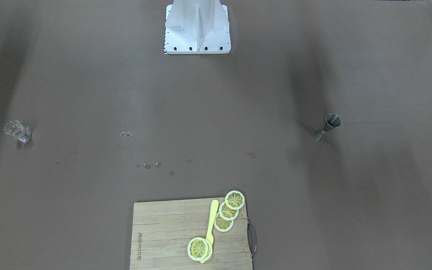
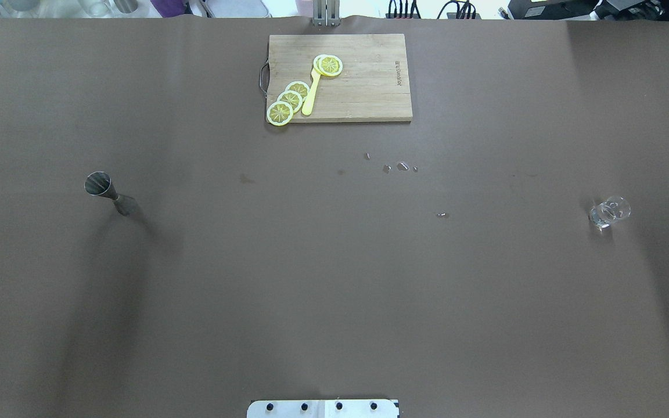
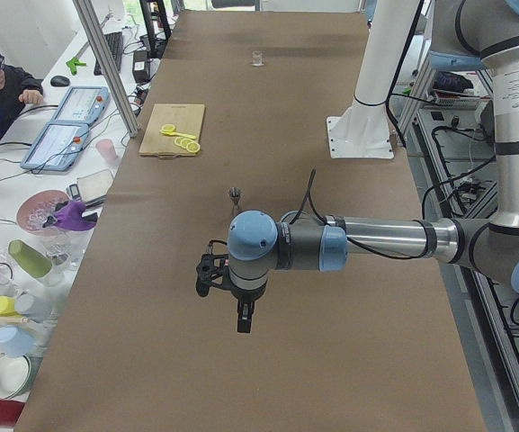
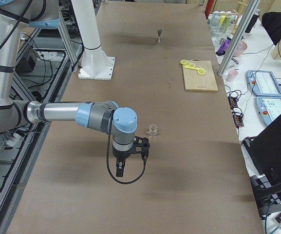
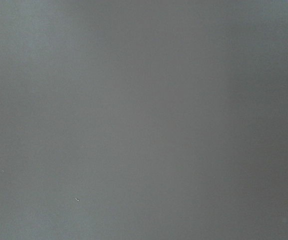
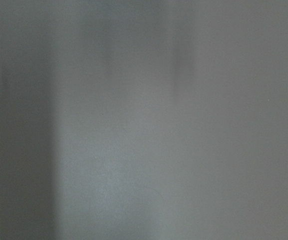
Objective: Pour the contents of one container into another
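Note:
A steel double-cone jigger (image 2: 108,193) (image 1: 327,127) stands upright on the brown table, on my left side. A small clear glass (image 2: 608,212) (image 1: 17,131) stands on my right side. Neither arm appears in the overhead or front views. In the exterior left view my left gripper (image 3: 244,320) hangs over bare table, nearer the camera than the jigger (image 3: 235,194). In the exterior right view my right gripper (image 4: 120,170) hangs a little short of the glass (image 4: 153,129). I cannot tell whether either gripper is open or shut. Both wrist views show only bare table.
A wooden cutting board (image 2: 363,93) with lemon slices (image 2: 291,100) and a yellow knife (image 2: 310,96) lies at the table's far middle edge. Small water drops (image 2: 402,166) lie in front of it. The robot's white base (image 1: 197,28) stands at the near edge.

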Robot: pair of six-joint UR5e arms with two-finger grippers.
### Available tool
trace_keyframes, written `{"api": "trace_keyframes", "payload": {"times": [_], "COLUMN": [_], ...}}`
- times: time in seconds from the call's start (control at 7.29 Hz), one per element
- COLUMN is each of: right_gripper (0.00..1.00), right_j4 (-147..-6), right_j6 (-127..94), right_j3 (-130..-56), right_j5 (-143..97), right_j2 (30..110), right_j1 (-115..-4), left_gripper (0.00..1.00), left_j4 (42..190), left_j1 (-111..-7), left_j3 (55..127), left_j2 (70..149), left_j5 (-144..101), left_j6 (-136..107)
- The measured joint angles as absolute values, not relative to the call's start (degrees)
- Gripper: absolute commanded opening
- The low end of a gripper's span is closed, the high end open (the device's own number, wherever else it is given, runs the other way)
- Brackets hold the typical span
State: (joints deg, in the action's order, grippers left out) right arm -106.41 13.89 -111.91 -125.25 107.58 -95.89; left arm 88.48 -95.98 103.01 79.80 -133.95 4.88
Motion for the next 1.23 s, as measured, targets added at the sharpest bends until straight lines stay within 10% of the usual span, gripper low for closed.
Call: {"api": "trace_keyframes", "payload": {"times": [1.23], "right_gripper": [1.00], "right_j4": [-106.2], "right_j6": [13.7], "right_j3": [-112.2], "right_j5": [-126.2], "right_j2": [105.1], "right_j1": [-96.0], "left_gripper": [0.98], "left_j4": [88.5], "left_j1": [-96.0], "left_j3": [102.8], "left_j2": [80.1], "left_j5": [-134.0], "left_j6": [4.8]}}
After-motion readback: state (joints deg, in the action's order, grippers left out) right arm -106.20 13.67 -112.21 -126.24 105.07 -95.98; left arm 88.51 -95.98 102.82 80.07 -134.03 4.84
